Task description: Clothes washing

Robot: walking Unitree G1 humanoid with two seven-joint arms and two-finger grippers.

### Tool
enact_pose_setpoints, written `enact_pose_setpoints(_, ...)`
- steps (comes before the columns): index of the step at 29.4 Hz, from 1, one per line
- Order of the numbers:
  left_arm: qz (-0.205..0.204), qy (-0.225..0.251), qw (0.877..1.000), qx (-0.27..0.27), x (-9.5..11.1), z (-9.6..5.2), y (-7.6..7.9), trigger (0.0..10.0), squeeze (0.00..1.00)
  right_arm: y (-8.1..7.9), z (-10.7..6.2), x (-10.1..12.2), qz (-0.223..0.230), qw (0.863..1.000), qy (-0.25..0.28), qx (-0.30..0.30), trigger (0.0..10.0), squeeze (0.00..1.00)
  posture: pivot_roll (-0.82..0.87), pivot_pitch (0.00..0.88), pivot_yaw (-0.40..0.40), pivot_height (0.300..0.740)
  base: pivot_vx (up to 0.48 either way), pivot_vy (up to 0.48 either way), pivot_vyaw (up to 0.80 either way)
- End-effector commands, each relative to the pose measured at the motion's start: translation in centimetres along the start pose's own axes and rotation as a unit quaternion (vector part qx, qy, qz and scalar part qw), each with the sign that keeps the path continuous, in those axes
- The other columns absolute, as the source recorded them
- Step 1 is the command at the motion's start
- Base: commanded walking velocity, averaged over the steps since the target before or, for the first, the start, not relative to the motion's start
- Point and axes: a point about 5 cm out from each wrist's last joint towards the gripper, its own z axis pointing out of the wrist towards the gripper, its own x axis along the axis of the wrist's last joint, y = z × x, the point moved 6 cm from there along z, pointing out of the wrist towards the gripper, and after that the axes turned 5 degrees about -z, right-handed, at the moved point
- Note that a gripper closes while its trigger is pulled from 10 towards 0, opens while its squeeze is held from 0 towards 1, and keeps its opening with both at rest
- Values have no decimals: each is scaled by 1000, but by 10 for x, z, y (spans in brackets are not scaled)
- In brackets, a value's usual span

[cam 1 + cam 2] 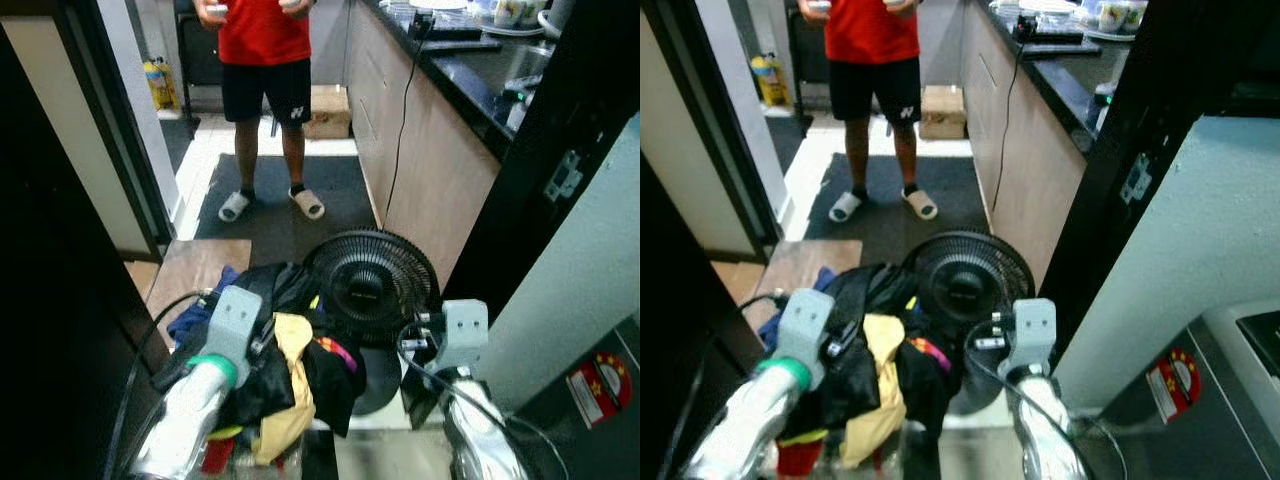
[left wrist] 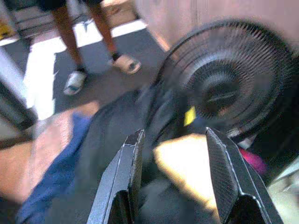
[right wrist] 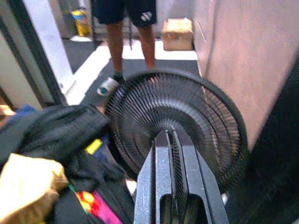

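A heap of clothes in black, yellow, blue and pink lies low in front of me, beside a black floor fan. My left gripper hovers open just above the heap, over a black garment and a yellow one. My right gripper is shut with nothing in it and points at the fan's grille. The left arm and right arm reach forward on either side of the heap. A washing machine's corner stands at the right.
A person in a red shirt and black shorts stands on a dark mat ahead. A kitchen counter runs along the right. A dark door frame closes in the left. A cardboard box sits behind the person.
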Motion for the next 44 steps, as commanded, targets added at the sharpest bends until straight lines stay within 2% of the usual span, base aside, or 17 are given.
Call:
enact_pose_setpoints(1, 6, -19, 1000, 0, -6, 0, 3, 10000, 0, -6, -2, -5, -3, 1000, -16, 13, 10000, 0, 70, 23, 30, 740, 0, 0, 0)
enact_pose_setpoints(2, 6, -19, 1000, 0, -6, 0, 3, 10000, 0, -6, -2, -5, -3, 1000, -16, 13, 10000, 0, 70, 23, 30, 740, 0, 0, 0)
enact_pose_setpoints(4, 4, -20, 1000, 12, -4, 1, 0, 10000, 0, -18, -2, 1, 7, 1000, -9, 26, 10000, 0, 71, 24, 23, 740, 0, 0, 0)
enact_pose_setpoints(6, 1, -21, 1000, 17, -4, 1, -2, 10000, 0, -22, -2, 4, 16, 999, -6, 29, 10000, 0, 73, 26, 18, 740, 0, 0, 0)
enact_pose_setpoints(15, 0, -26, 999, 45, -9, -2, -19, 10000, 0, -29, 1, 3, 17, 999, -6, 45, 10000, 0, 79, 18, 6, 740, 0, 0, 0)
enact_pose_setpoints(25, -8, -30, 998, 51, -10, -1, -18, 10000, 0, -36, 1, 5, 2, 998, -8, 57, 10000, 0, 77, 4, 2, 740, 0, 0, 0)
enact_pose_setpoints(44, -9, -31, 998, 50, -11, -3, -15, 10000, 0, -42, 1, 3, -23, 997, -13, 68, 10000, 0, 83, 14, 2, 740, -437, 0, 0)
